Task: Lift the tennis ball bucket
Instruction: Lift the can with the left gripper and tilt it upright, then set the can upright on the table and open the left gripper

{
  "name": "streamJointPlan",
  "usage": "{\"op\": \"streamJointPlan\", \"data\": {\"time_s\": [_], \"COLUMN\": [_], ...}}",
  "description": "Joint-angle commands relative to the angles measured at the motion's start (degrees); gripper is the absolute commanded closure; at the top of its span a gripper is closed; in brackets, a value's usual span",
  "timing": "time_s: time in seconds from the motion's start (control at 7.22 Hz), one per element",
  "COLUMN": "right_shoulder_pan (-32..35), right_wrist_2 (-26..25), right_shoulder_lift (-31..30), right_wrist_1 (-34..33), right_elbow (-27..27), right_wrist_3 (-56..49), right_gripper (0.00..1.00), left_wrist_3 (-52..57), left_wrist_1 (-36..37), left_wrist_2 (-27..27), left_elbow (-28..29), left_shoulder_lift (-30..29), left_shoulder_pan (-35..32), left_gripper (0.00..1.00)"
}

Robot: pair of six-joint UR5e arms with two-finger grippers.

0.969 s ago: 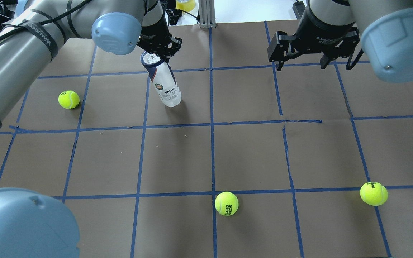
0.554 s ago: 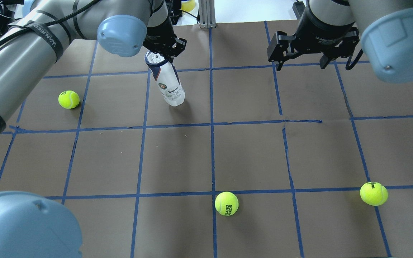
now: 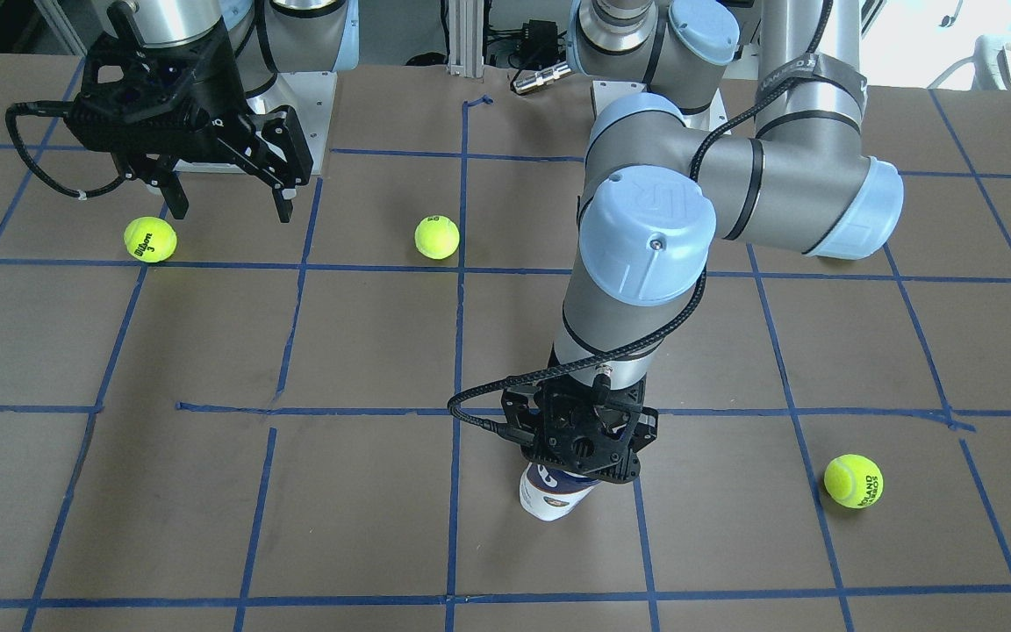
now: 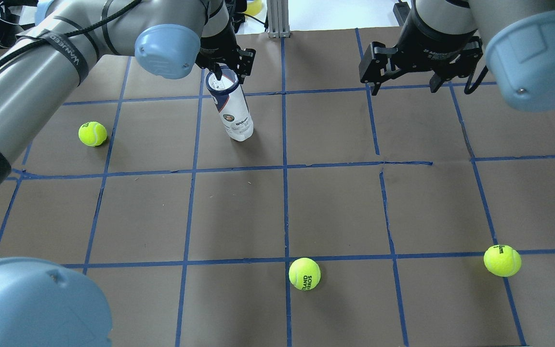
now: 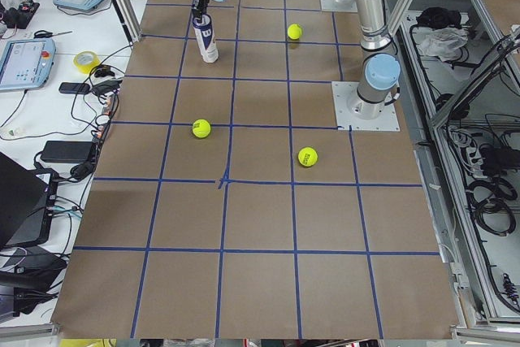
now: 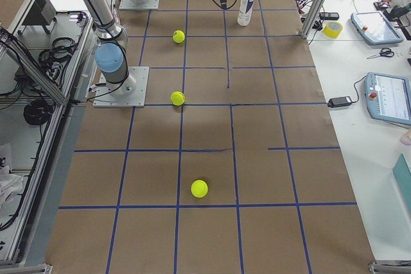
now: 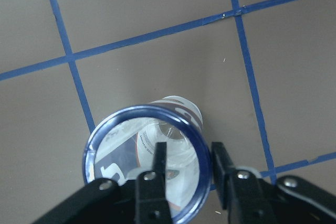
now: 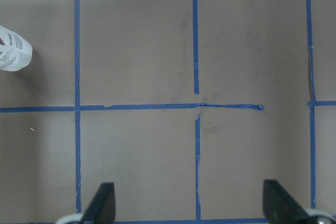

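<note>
The tennis ball bucket point(image 4: 234, 113) is a clear tube with a white-and-navy Wilson label and a navy rim. It stands nearly upright at the far side of the table, left of the centre line, its open top leaning slightly towards me. My left gripper point(image 4: 223, 77) is opening on its rim. In the left wrist view one finger point(image 7: 159, 156) is inside the tube point(image 7: 121, 150) and the other finger point(image 7: 221, 156) outside. I cannot tell whether its base touches the table. My right gripper point(image 4: 400, 89) is open and empty, hovering at the far right.
Five loose tennis balls lie on the brown, blue-taped table, among them one at the left point(image 4: 92, 133), one near the front centre point(image 4: 304, 273), one at the front right point(image 4: 502, 260). A metal post point(image 4: 277, 19) stands at the far edge.
My left gripper has moved right with the tube's rim. The tube has swung from a clear tilt to nearly upright, its base shifting slightly right. The right arm has not moved.
</note>
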Motion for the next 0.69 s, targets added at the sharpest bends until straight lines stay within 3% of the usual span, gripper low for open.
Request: {"op": "streamJointPlan", "data": {"time_s": [0.0,0.14,0.55], "right_shoulder_pan": [-0.1,-0.2,-0.3], "right_wrist_2": [0.0,-0.1,-0.2], "right_shoulder_lift": [0.0,0.0,0.0], "right_wrist_1": [0.0,0.1,0.1], "right_elbow": [0.0,0.0,0.0], "right_wrist_3": [0.0,0.0,0.0], "right_gripper": [0.0,0.0,0.0], "left_wrist_3": [0.0,0.0,-0.1], "left_wrist_1": [-2.1,-4.7,-22.8], "left_wrist_2": [0.0,0.2,0.8], "left_elbow": [0.5,0.9,6.4], "left_shoulder_lift": [1.8,3.8,11.1], "left_shoulder_pan": [0.0,0.0,3.3], "left_gripper": [0.0,0.0,0.0]}}
